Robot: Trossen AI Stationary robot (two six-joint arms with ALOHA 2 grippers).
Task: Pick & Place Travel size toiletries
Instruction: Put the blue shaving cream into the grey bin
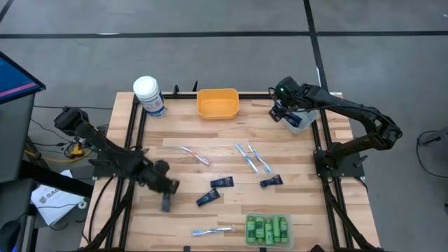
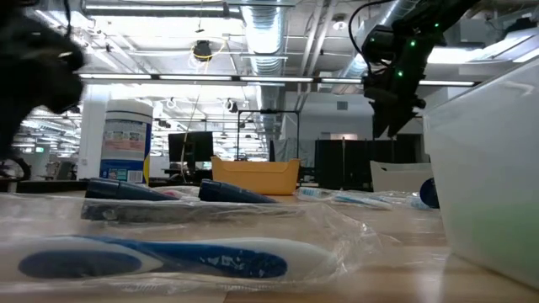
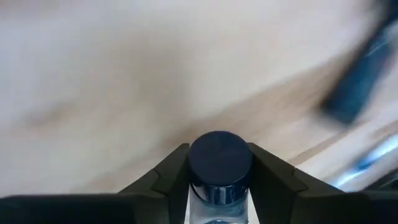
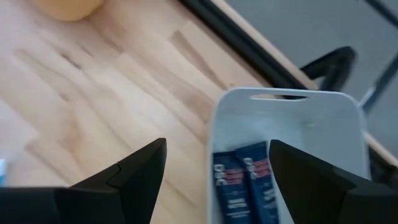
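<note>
My left gripper (image 1: 167, 194) is over the table's near left part, shut on a dark navy tube (image 1: 166, 204). Other navy tubes (image 1: 222, 182) (image 1: 208, 198) (image 1: 271, 181) lie flat mid-table, with wrapped toothbrushes (image 1: 196, 155) (image 1: 252, 158) beyond them and another toothbrush (image 1: 213, 229) near the front edge. Green bottles (image 1: 267, 229) fill a clear bin. My right gripper (image 4: 217, 168) hangs open above a white bin (image 4: 292, 102) at the far right, which holds two navy tubes (image 4: 245, 183). My left gripper pinches the navy tube between its two fingers just behind its round cap (image 3: 221, 158), one finger (image 3: 168, 177) on each side. The cap sticks out past the fingertips. The fingers slant down from above; the rest of the tube sticks out toward the front of the table.
An orange bin (image 1: 217, 103) stands at the far middle, with a white-lidded canister (image 1: 148, 94) to its left. Black frame rails (image 1: 133, 133) run along both sides of the wooden table. Bare wood lies between the orange bin and the toothbrushes.
</note>
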